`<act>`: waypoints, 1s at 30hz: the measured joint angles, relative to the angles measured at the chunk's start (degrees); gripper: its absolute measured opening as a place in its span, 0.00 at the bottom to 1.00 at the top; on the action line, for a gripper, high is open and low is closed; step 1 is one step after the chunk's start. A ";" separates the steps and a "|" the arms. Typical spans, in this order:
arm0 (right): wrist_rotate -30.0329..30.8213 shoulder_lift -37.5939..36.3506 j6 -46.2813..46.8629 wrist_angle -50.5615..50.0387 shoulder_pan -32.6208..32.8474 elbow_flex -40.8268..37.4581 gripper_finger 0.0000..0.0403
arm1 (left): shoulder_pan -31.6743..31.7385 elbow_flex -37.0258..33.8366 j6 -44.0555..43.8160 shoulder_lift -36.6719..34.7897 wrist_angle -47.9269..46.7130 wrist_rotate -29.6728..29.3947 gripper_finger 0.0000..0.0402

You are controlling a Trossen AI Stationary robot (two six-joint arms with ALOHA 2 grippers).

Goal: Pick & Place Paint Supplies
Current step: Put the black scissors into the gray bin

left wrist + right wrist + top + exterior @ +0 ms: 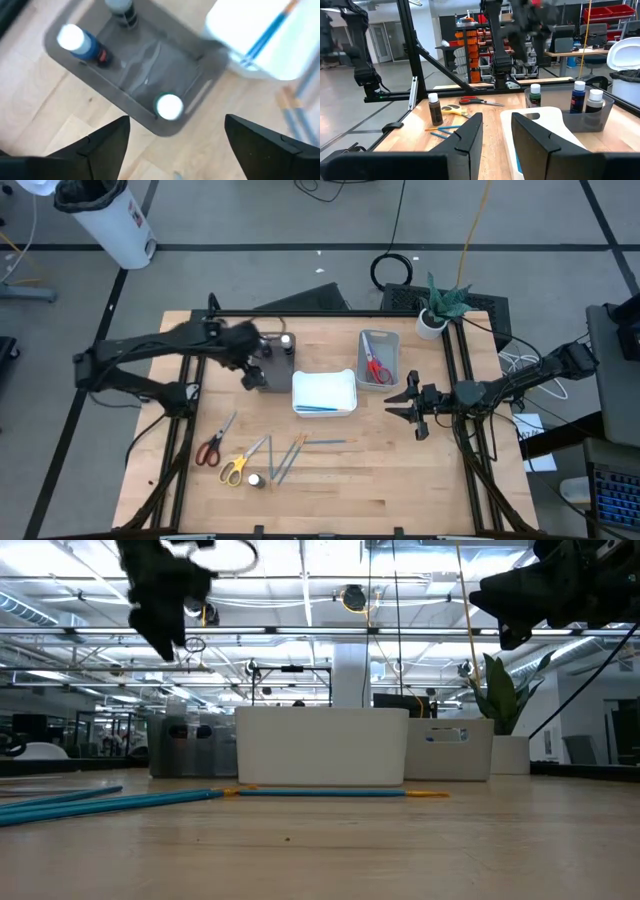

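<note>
My left gripper [252,375] [175,145] is open and hangs in the air over the near end of a dark grey tray [150,120]. Three paint bottles stand upright in that tray: a blue one [82,42], one at the far end [122,10], and a white-capped one [169,106] just ahead of my fingers. My right gripper [400,402] [497,135] is mostly shut, raised at the table's right beside the white tray [325,392], which holds blue brushes [265,32]. Red scissors [210,448], yellow scissors [235,468], a bottle [257,480] and brushes [285,455] lie on the table's near part.
A light grey tray [378,360] with red scissors [378,370] sits right of the white tray. One blue brush [322,443] lies just in front of the white tray. A potted plant [438,308] stands at the far right corner. Bare wood shows on the near right of the table [400,480].
</note>
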 joint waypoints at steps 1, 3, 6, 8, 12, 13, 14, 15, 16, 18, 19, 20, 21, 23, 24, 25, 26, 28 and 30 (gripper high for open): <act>0.00 0.00 0.24 0.02 0.00 0.00 0.23 | -0.53 0.02 -0.50 -2.25 0.25 -0.06 0.84; 0.00 0.00 0.84 0.02 0.00 0.00 0.23 | -2.06 -0.10 -1.58 -6.58 1.57 -0.04 0.84; 0.00 -0.01 1.04 0.04 0.00 0.00 0.23 | -5.30 -1.87 -5.76 -12.89 2.29 -0.03 0.83; 0.00 0.00 1.23 0.16 0.00 0.00 0.23 | -7.88 -4.25 -9.76 -16.18 1.34 0.33 0.83; 0.00 -0.02 2.10 0.46 0.00 0.00 0.23 | -13.55 -12.21 -20.46 -20.57 -0.56 6.60 0.84; 0.00 -0.02 2.11 0.44 0.00 0.00 0.23 | -15.11 -14.43 -23.66 -21.06 -0.51 9.04 0.84; 0.00 -0.02 2.11 0.45 0.00 0.00 0.23 | -16.80 -16.99 -26.88 -21.35 -0.29 11.48 0.84; 0.00 -0.02 2.11 0.46 0.00 0.00 0.23 | -18.56 -19.33 -30.30 -21.34 -0.21 13.90 0.83; 0.00 -0.02 2.11 0.46 0.00 0.00 0.23 | -20.51 -21.79 -33.82 -21.16 -0.11 16.43 0.83; 0.00 -0.02 2.11 0.46 0.00 0.00 0.23 | -24.19 -26.19 -40.77 -20.23 0.05 22.17 0.82; 0.00 -0.02 2.09 0.46 0.00 0.00 0.23 | -25.82 -28.00 -43.88 -19.51 0.32 25.22 0.82; 0.00 0.00 2.02 0.44 0.00 0.00 0.23 | -27.48 -29.15 -45.60 -18.66 1.90 27.06 0.81; 0.00 0.00 1.94 0.44 0.00 0.00 0.23 | -28.73 -29.31 -47.54 -17.89 3.91 27.58 0.81; 0.00 -0.02 1.57 0.46 0.00 0.00 0.23 | -31.49 -29.69 -51.58 -16.92 6.37 27.50 0.79; 0.00 -0.01 1.47 0.44 0.00 0.01 0.23 | -32.59 -29.69 -53.26 -16.26 7.33 26.92 0.79; 0.00 0.00 1.28 0.47 0.00 0.01 0.23 | -33.64 -29.69 -54.95 -15.48 7.94 26.16 0.78; 0.00 0.00 1.00 0.79 0.00 0.02 0.23 | -34.76 -29.75 -56.42 -14.83 8.25 24.75 0.77; -0.01 -0.02 0.82 0.97 0.00 0.04 0.23 | -36.86 -29.71 -60.02 -13.50 9.15 22.03 0.76; -0.07 0.00 0.72 1.28 0.00 0.04 0.23 | -39.13 -29.71 -62.65 -11.69 9.47 19.03 0.75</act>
